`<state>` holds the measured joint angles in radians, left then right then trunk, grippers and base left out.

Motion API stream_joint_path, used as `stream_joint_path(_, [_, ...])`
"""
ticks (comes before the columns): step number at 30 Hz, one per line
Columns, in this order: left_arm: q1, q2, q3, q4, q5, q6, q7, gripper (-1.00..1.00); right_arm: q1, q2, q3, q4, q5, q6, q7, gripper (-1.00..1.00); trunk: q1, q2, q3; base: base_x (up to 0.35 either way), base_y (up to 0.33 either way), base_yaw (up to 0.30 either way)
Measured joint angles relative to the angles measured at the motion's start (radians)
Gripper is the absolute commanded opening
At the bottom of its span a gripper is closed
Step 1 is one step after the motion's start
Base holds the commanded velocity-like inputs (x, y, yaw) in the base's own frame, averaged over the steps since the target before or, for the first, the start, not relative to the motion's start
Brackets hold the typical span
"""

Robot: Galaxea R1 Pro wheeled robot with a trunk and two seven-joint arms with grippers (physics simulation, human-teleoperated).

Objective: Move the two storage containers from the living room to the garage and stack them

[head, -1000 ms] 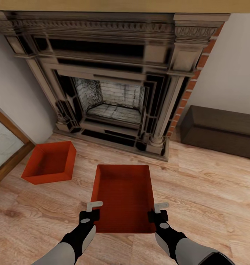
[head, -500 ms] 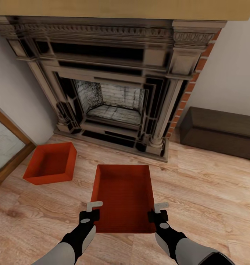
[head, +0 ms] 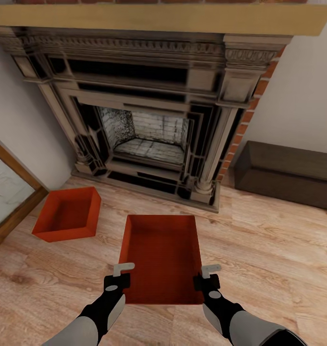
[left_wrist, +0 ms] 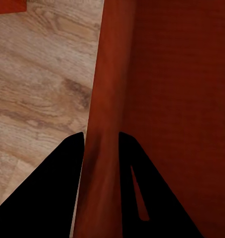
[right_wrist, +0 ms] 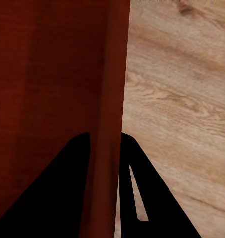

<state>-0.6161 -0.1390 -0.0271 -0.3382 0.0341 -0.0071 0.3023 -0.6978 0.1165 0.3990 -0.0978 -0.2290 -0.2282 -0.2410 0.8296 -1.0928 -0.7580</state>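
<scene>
Orange-red storage containers [head: 161, 257], light wood-grain planks [head: 269, 250]

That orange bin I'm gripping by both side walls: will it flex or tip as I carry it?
The held container looks thin-walled and lidless, so its sides may bow a little under the pinch. It is empty, so probably light. The left gripper and right gripper each straddle a long wall near the close end, so the far end might sag.

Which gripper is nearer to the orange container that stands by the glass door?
The left. The left gripper clamps the held container on the side facing the floor container; the right gripper clamps the far wall.
</scene>
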Motion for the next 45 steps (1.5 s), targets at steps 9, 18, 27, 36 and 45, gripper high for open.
stream_joint_path(9, [0.000, 0.000, 0.000, 0.000, 0.000, 0.001, 0.000, -1.00, 0.000, 0.000, -0.002, 0.001, 0.001, 0.000, 0.000, -1.00, -0.035, 0.063, 0.040, 0.000, 0.000, 0.000])
stream_joint_path(18, [0.000, 0.001, -0.002, 0.000, 0.002, 0.001, 0.001, -1.00, 0.000, 0.001, 0.000, 0.001, -0.001, 0.000, 0.000, -1.00, -0.035, 0.063, 0.055, 0.000, 0.000, 0.000])
stream_joint_path(27, [0.000, 0.001, -0.002, 0.000, 0.003, 0.001, -0.001, -1.00, 0.000, 0.001, 0.000, 0.001, -0.001, 0.000, -0.001, -1.00, -0.035, 0.063, 0.069, 0.000, 0.000, 0.000])
stream_joint_path(36, [0.000, 0.001, -0.002, 0.000, 0.003, 0.000, -0.001, -1.00, 0.000, 0.001, 0.001, 0.001, -0.001, 0.000, -0.001, -1.00, -0.035, 0.063, 0.084, 0.000, 0.000, 0.000])
stream_joint_path(45, [0.000, 0.001, 0.000, 0.005, 0.003, -0.004, -0.001, -1.00, 0.000, 0.001, 0.003, 0.001, 0.000, 0.001, -0.001, -1.00, -0.035, 0.063, 0.099, 0.000, 0.000, 0.000])
